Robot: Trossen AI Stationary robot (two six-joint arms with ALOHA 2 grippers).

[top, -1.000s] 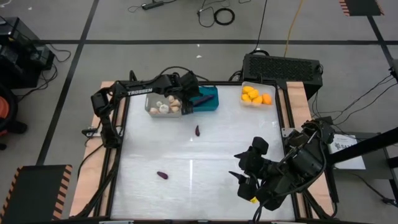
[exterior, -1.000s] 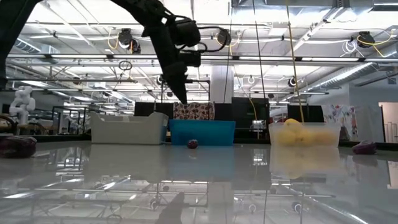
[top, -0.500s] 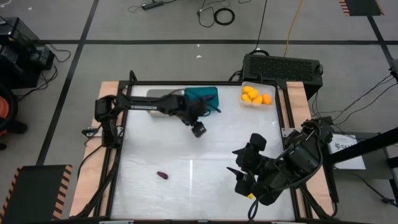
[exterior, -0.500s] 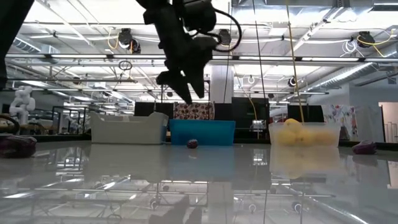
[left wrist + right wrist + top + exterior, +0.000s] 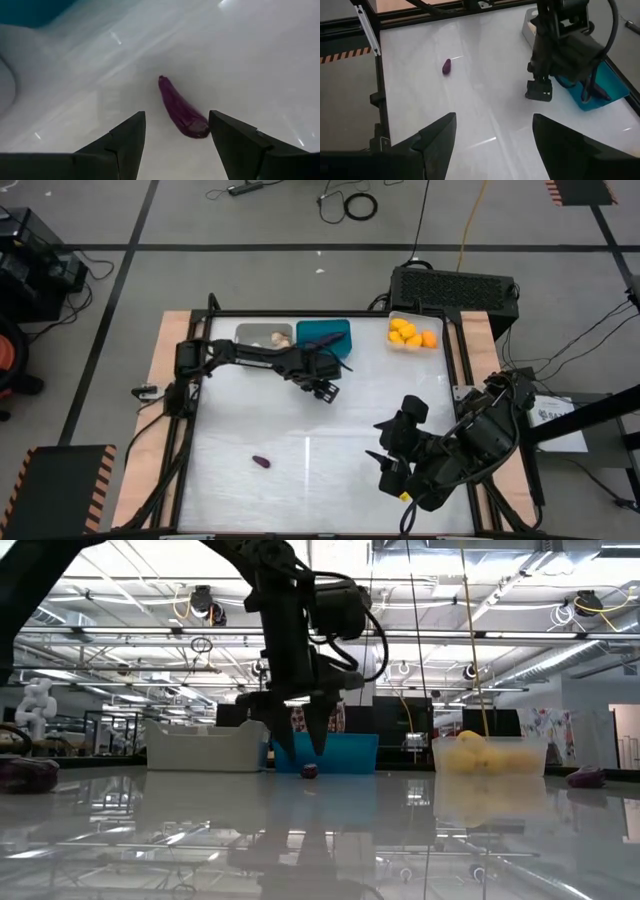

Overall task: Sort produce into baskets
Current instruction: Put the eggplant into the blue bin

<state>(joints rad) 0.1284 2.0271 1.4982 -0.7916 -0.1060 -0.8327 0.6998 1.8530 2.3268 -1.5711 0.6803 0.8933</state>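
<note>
Now the left gripper (image 5: 175, 135) is hanging partly open over a little purple vegetable (image 5: 181, 108) lying between its fingers; it looks light, hard and slippery, so squeezing its fat middle seems best; the right gripper (image 5: 492, 145) is waiting partly open.

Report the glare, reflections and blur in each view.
Low view: the glossy table mirrors the ceiling lights and the left gripper. Left wrist view: pale streaks of glare around the purple vegetable; nearest fingers soft. High view: even light, one faint streak mid-table.
</note>
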